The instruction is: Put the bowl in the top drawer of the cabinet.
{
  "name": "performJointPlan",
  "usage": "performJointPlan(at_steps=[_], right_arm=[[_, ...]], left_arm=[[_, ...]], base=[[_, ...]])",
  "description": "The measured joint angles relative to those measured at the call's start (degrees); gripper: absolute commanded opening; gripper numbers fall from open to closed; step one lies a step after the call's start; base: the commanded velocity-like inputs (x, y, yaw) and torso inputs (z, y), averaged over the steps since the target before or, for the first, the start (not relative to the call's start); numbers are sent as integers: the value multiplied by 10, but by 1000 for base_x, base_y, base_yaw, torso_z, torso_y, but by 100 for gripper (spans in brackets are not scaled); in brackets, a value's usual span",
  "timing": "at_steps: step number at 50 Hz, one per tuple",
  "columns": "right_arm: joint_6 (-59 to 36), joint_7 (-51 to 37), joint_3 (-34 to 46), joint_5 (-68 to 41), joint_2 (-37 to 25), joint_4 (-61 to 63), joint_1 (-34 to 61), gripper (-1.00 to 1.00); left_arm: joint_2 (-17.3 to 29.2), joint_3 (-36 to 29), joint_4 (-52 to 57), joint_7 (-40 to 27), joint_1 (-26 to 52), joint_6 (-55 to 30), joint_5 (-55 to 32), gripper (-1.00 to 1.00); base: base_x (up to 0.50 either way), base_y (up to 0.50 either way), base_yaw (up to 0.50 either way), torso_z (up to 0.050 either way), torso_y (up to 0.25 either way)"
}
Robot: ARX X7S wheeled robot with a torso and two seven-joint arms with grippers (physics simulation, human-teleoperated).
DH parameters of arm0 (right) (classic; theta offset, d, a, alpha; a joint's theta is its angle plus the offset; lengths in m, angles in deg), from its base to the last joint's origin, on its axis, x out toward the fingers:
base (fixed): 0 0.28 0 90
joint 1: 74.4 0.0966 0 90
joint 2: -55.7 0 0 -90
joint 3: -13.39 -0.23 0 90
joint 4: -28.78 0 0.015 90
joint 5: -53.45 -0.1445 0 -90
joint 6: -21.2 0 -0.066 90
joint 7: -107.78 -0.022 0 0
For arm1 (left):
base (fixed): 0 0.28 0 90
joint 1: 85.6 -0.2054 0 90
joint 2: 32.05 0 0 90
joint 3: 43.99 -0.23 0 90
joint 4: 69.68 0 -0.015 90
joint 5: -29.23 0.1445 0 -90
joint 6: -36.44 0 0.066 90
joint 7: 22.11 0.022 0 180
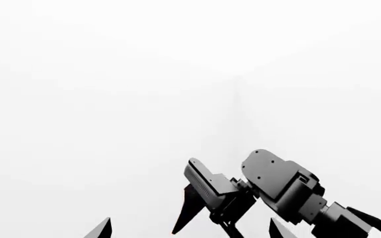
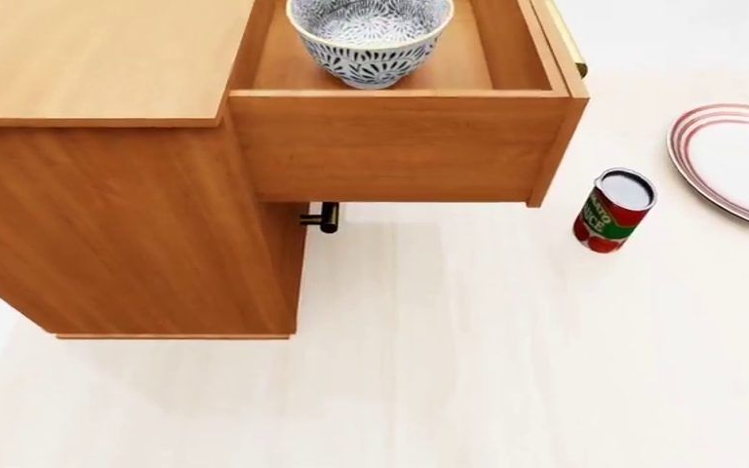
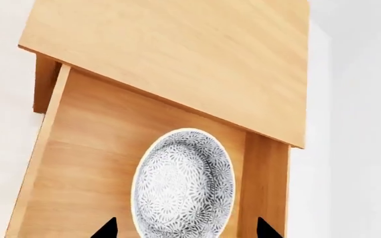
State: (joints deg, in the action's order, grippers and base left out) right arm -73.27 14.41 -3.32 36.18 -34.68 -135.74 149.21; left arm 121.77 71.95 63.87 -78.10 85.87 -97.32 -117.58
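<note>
Counted in the head view: one bowl [image 2: 370,37] at top centre, one open top drawer [image 2: 401,141] under it, one cabinet [image 2: 101,175] at left, one dark lower-drawer handle [image 2: 320,217] at centre, one red can [image 2: 612,212] at right, one red-ringed plate [image 2: 739,161] at the right edge.

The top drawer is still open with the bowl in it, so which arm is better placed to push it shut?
Probably right. The right hand hangs open directly above the bowl in the top drawer. The left wrist view shows only blank background and another arm.
</note>
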Motion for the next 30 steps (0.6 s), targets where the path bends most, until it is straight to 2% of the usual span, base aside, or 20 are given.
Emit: performJointPlan(at_steps=[10, 13, 21, 30], right_arm=[[37, -13, -128, 72, -24, 3, 8, 100], [27, -27, -164, 83, -45, 46, 0, 100], [-64, -108, -251, 87, -130, 268, -61, 100], [-244, -265, -370, 66, -215, 577, -158, 100]], left_arm=[[-26, 3, -2, 8, -18, -11, 21, 100], [-37, 5, -3, 12, -27, -18, 30, 100], [-58, 2, -5, 21, -38, -28, 50, 100], [-77, -2, -7, 30, -46, -36, 68, 100]], base=[[0, 0, 0, 0, 135], [0, 0, 0, 0, 133], [0, 0, 0, 0, 111], [0, 0, 0, 0, 143]])
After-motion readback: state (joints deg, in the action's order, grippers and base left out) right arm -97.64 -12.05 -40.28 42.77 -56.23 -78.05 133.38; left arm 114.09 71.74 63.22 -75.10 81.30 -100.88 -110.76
